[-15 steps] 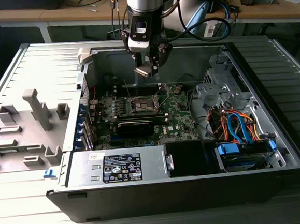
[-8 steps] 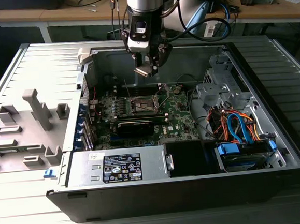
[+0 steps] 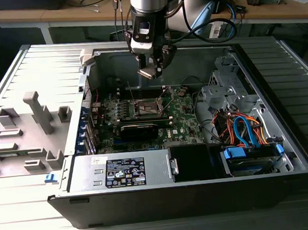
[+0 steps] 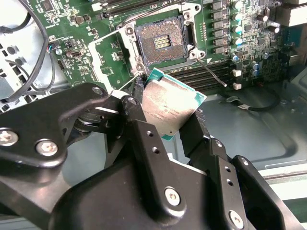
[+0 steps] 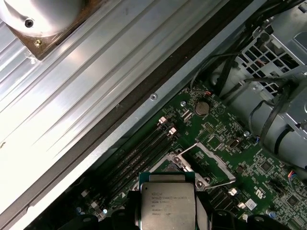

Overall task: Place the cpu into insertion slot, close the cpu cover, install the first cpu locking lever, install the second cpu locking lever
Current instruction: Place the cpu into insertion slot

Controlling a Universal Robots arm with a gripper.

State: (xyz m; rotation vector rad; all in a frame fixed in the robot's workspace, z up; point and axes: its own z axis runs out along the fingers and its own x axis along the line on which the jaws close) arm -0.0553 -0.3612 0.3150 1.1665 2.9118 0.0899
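Above open computer case (image 3: 192, 197), over board: jaws clamped on cpu (image 4: 168, 103) by opposite edges, leaving underside clear for seating. Cpu hangs above socket (image 4: 160, 43), not touching. Cover (image 5: 217, 162) hinged up, lever (image 4: 209, 73) swung free, so socket lies bare. Cpu not yet seated.

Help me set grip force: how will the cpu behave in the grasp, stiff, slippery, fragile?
The cpu looks like a rigid flat plate, so probably stiff and light. Its smooth metal top and thin edges, pinched by the end effector fingers, may slip. Its thin green board rim probably chips easily.
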